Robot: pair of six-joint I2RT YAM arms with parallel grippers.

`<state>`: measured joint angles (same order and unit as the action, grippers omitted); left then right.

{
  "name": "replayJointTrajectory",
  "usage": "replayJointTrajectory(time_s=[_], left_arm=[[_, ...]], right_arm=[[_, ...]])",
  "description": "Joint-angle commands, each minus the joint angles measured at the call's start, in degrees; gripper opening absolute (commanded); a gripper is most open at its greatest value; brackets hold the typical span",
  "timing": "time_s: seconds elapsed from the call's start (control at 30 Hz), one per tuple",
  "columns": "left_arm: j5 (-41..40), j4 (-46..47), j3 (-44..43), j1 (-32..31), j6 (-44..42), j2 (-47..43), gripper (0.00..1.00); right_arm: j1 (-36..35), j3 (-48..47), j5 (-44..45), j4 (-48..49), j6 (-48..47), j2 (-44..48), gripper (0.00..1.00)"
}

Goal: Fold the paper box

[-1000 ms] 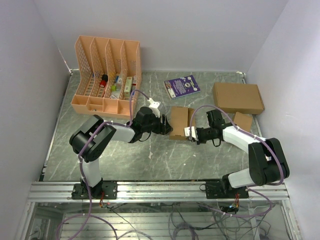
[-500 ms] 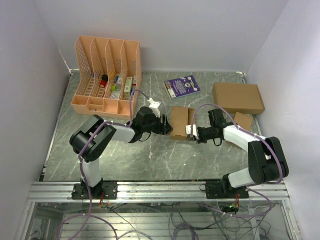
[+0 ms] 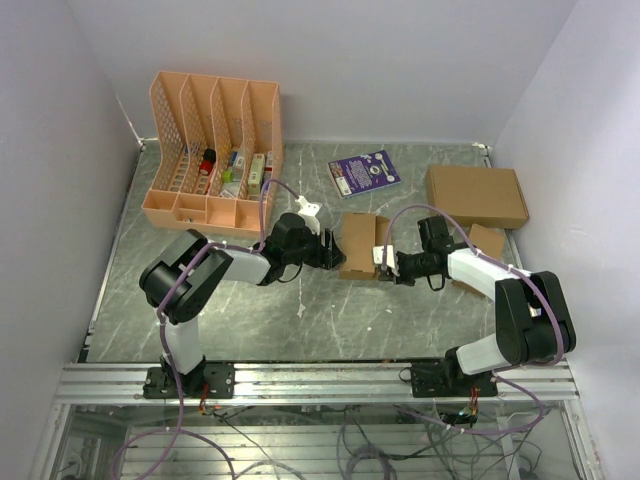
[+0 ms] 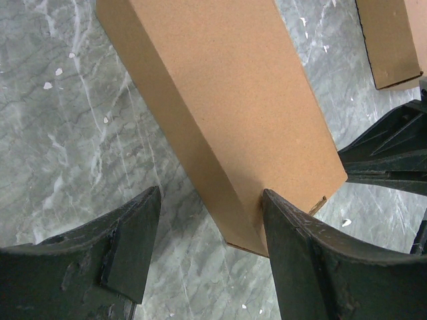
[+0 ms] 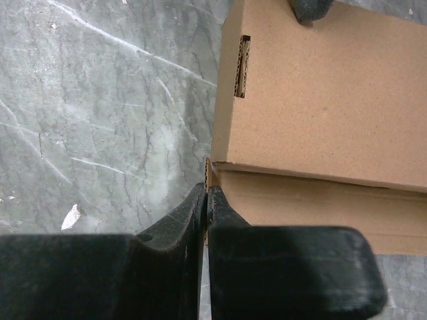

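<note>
The paper box (image 3: 358, 245) is a slim brown carton lying flat at the table's middle. My left gripper (image 3: 328, 250) is open at its left end. In the left wrist view the carton (image 4: 227, 87) runs away from the left gripper (image 4: 210, 200); the right finger (image 4: 300, 253) touches the carton's top near its end corner, while the left finger (image 4: 127, 247) stands apart over the table. My right gripper (image 3: 386, 262) is shut at the carton's near right corner. In the right wrist view the right gripper (image 5: 207, 188) has its tips against the corrugated edge of the carton's end flap (image 5: 209, 170).
A peach file organiser (image 3: 215, 150) stands at the back left. A purple booklet (image 3: 364, 172) lies behind the carton. A larger brown box (image 3: 475, 195) sits at the back right, with a second small carton (image 3: 487, 242) just in front of it, beside the right arm.
My shut right gripper has crept a little farther and to the right along the carton's end. The left arm and the carton have stayed put.
</note>
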<state>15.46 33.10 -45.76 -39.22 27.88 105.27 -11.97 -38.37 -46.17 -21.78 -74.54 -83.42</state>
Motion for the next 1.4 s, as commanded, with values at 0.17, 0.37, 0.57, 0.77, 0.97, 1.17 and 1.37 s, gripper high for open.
replayJointTrajectory(time_s=[0.17, 0.37, 0.57, 0.77, 0.97, 1.17, 1.37], left_arm=[[-2.0, -6.21, 0.93, 0.82, -2.48, 2.25, 0.72], [-1.84, -6.11, 0.85, 0.88, -2.62, 2.46, 0.72], [-1.83, -6.05, 0.85, 0.84, -2.59, 2.52, 0.72], [-1.77, -5.92, 0.93, 0.82, -2.58, 2.52, 0.72], [-1.73, -5.99, 0.93, 0.87, -2.57, 2.54, 0.72], [-1.77, -5.9, 1.03, 0.81, -2.56, 2.52, 0.72], [-1.66, -5.72, 1.04, 0.81, -2.39, 2.61, 0.72]], right_arm=[[1.2, -1.41, -0.46, -1.8, 1.75, -1.19, 0.02], [1.16, -1.47, -0.43, -1.86, 1.53, -1.35, 0.02], [1.2, -1.44, 0.43, -0.05, 4.5, -1.55, 0.02], [1.24, -1.53, 1.19, 0.96, 6.81, -1.72, 0.02], [1.23, -1.77, 1.7, 1.01, 7.95, -2.1, 0.02], [1.21, -1.66, 1.7, 1.34, 8.38, -1.92, 0.02], [1.29, -1.75, 1.7, 1.83, 9.75, -2.07, 0.02]])
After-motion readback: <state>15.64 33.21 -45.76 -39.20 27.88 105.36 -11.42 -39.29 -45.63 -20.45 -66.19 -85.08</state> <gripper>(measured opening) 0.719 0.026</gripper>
